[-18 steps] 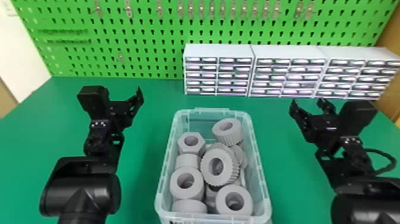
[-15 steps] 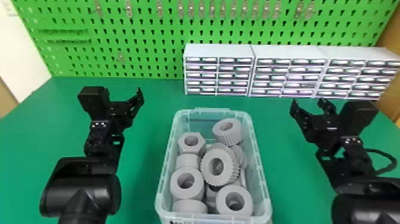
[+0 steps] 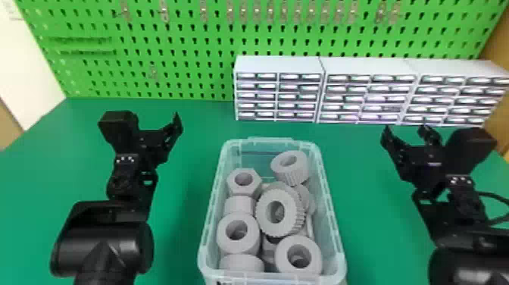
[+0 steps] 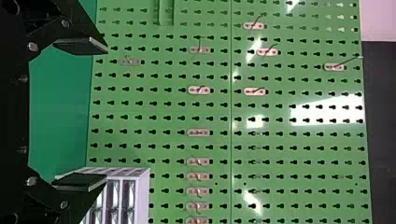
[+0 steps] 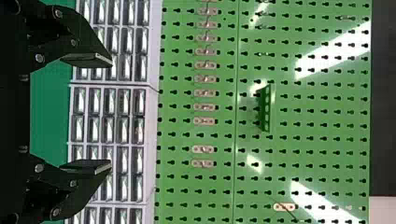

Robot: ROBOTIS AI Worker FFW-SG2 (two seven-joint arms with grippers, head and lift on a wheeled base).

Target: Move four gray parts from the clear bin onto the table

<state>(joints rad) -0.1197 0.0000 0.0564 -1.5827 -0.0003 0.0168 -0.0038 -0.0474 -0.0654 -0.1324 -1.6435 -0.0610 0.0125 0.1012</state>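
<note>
The clear bin [image 3: 340, 231] stands on the green table and holds a pile of gray parts, among them a ribbed ring [image 3: 266, 223], a hex nut [image 3: 231, 181], a plain ring [image 3: 248, 242] and a tilted ribbed ring [image 3: 299, 172]. My left gripper [image 3: 161, 130] is left of the bin, above the table; in the left wrist view the left gripper [image 4: 100, 114] is open with nothing between its fingers. My right gripper [image 3: 409, 134] is right of the bin; in the right wrist view the right gripper [image 5: 108, 113] stands open and holds nothing.
White drawer cabinets [image 3: 280, 64] line the table's back, from the middle to the right. Behind them rises a green pegboard [image 3: 197, 41] with small hooks. Green table surface [image 3: 189, 182] lies on both sides of the bin.
</note>
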